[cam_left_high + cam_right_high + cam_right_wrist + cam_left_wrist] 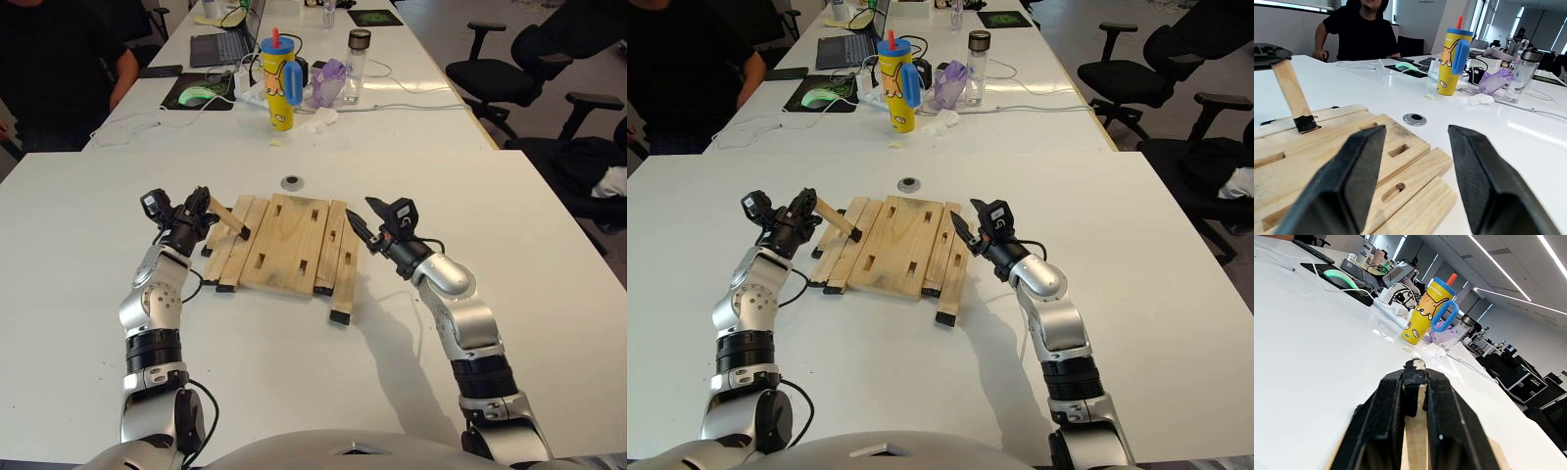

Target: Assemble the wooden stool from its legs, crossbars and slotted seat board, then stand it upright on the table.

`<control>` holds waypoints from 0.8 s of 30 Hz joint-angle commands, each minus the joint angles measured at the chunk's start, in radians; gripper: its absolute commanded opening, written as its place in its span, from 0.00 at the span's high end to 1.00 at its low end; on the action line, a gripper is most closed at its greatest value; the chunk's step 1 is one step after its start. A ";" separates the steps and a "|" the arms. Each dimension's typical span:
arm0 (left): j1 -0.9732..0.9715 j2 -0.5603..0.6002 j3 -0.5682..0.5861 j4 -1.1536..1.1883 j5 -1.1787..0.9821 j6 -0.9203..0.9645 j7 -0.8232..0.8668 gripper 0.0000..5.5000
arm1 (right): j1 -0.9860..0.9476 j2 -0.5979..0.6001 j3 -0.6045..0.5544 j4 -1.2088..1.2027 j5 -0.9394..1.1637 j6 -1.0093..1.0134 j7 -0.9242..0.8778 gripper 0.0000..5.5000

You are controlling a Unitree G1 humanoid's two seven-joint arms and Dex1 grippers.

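The left gripper (pixel 1414 378) pinches a wooden bar (pixel 1415 435), black-tipped — beyond, on the white table (pixel 1308 333), stands a yellow tumbler (pixel 1426 313) with a blue handle.

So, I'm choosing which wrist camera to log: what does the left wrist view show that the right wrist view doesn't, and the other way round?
Left wrist: the left gripper close up, shut on both sides of the stick.
Right wrist: the open right gripper, the slotted board lying flat with legs alongside, and the grommet.
Both: the stick held up off the board, the yellow cup and the white table.
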 commanded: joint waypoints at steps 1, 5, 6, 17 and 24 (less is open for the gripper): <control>-0.038 0.012 -0.008 0.037 0.021 -0.014 0.000 0.92 | -0.017 0.002 0.003 -0.015 0.002 0.018 0.002 0.57; -0.051 0.022 -0.015 0.036 0.033 -0.007 0.005 0.92 | -0.014 0.007 0.006 -0.027 -0.001 0.022 -0.006 0.57; -0.045 0.022 -0.016 0.035 0.040 -0.007 0.009 0.92 | -0.012 0.009 0.008 -0.029 -0.004 0.022 -0.008 0.57; 0.113 0.017 -0.188 -0.096 0.260 -0.025 0.084 0.92 | 0.011 0.020 0.034 -0.084 -0.007 0.064 -0.016 0.57; 0.219 -0.010 -0.316 -0.156 0.420 -0.053 0.169 0.92 | 0.006 0.016 0.043 -0.087 -0.014 0.086 -0.022 0.57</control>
